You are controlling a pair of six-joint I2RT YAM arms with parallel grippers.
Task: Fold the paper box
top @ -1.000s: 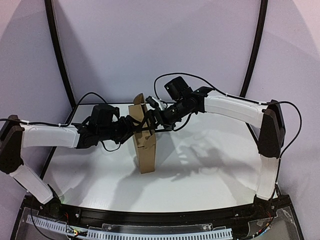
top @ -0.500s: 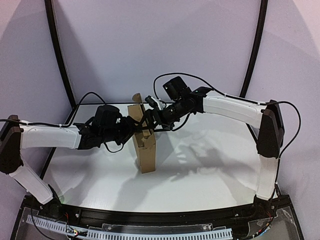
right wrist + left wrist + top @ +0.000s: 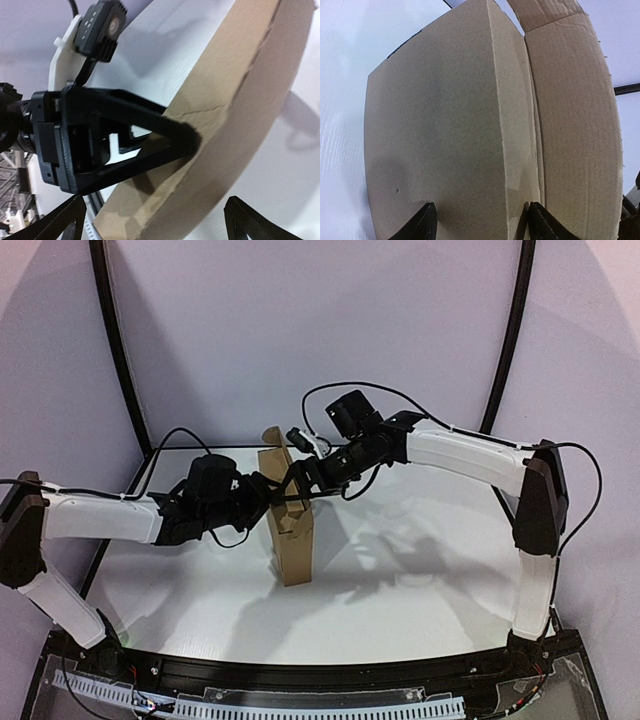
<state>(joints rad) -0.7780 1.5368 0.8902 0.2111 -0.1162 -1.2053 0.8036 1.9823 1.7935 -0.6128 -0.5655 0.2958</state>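
Note:
The paper box point(image 3: 293, 550) is brown cardboard, folded into a narrow slab that stands on edge in the middle of the table, with a loose flap point(image 3: 272, 436) sticking up at its top. My left gripper point(image 3: 272, 496) reaches it from the left. In the left wrist view its jaws point(image 3: 484, 222) stand apart, and both tips rest against the paper box point(image 3: 445, 125) near a folded corner. My right gripper point(image 3: 305, 476) comes from the right and is wide open point(image 3: 157, 220), with the paper box point(image 3: 235, 75) ahead between its fingers. A left finger point(image 3: 150, 125) lies across the cardboard.
The white table point(image 3: 430, 570) stretches to both sides of the box. Black frame poles point(image 3: 120, 350) rise at the back left and back right. A black rail point(image 3: 320, 675) runs along the near edge, and cables loop over both arms.
My right gripper has shifted slightly to the left at the box's top, my left one slightly toward the front and right, and the top flap has leaned a little left. The box still stands in the same spot.

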